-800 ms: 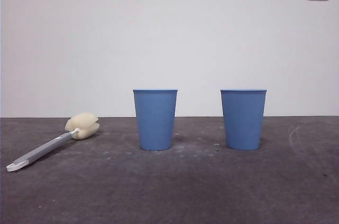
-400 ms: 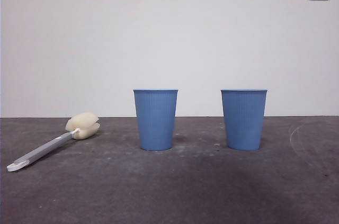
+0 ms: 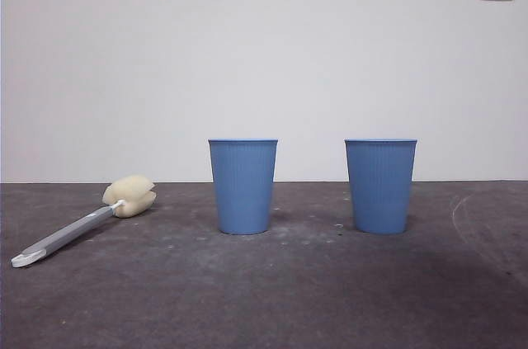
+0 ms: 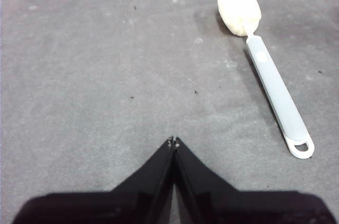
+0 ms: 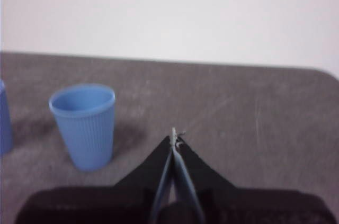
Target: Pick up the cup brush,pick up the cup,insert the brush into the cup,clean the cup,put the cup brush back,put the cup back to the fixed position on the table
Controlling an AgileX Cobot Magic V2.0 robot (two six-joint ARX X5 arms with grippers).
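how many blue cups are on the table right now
2. One blue cup stands upright near the middle of the table; the other cup stands upright to its right in the front view. None appears hidden.

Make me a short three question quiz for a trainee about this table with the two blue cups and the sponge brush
1. True or false: the long grey-handled cup brush with the cream sponge head is standing inside one of the blue ribbed plastic cups.
2. Multiple choice: how do the jaws of the left gripper and the right gripper stand? A) both open B) both shut C) one shut on a cup
3. Fill in: the blue cup and the second blue cup both stand ______ on the rough dark grey table.

Key: 1 false, it lies flat on the table apart from both cups; 2 B; 3 upright.
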